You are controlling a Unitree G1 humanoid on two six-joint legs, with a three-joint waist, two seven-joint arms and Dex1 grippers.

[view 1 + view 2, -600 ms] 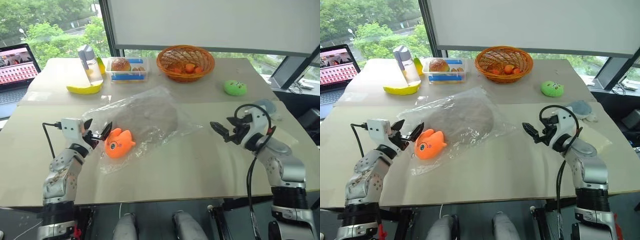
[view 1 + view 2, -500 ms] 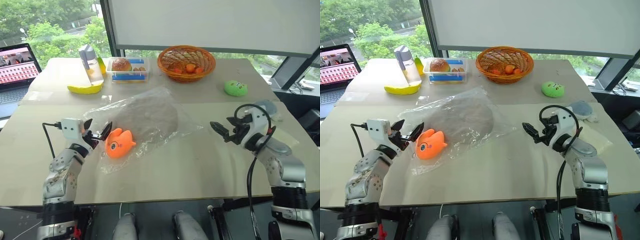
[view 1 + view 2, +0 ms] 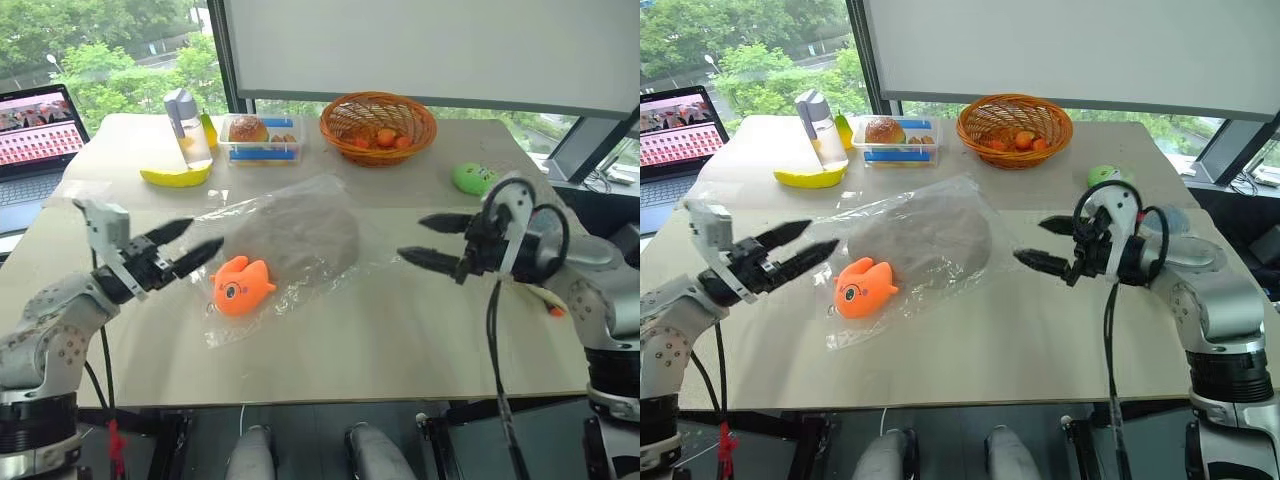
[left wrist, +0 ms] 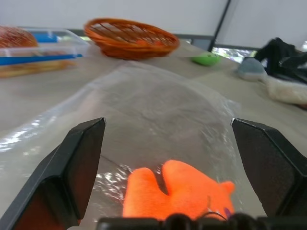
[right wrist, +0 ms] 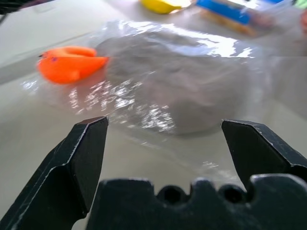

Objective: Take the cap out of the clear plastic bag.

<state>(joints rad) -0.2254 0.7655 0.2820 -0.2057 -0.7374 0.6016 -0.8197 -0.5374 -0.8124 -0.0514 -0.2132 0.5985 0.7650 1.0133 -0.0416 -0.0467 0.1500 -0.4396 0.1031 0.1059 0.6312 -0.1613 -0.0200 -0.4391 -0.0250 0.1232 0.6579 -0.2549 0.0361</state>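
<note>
The clear plastic bag (image 3: 352,268) lies crinkled in the middle of the table. Inside it the grey-beige cap (image 3: 296,234) shows as a rounded mound. An orange fish plush (image 3: 240,286) rests at the bag's near left end. My left gripper (image 3: 205,232) hovers open to the left of the bag, fingers pointing toward it, and holds nothing. On the right, my other gripper (image 3: 410,236) is also open, fingers aimed at the bag's right edge, apart from it. The right wrist view looks between the fingers at the cap (image 5: 184,91) under glossy plastic.
At the back stand an orange basket (image 3: 378,115) with fruit, a lidded food box (image 3: 258,136), a bottle (image 3: 185,125) and a banana (image 3: 175,177). A green plush (image 3: 472,178) lies back right. A laptop (image 3: 35,130) sits at the far left.
Both arms have lifted higher above the table. The left gripper drew back left from the orange fish; the right one swung left toward the bag. Bag and cap stayed put.
</note>
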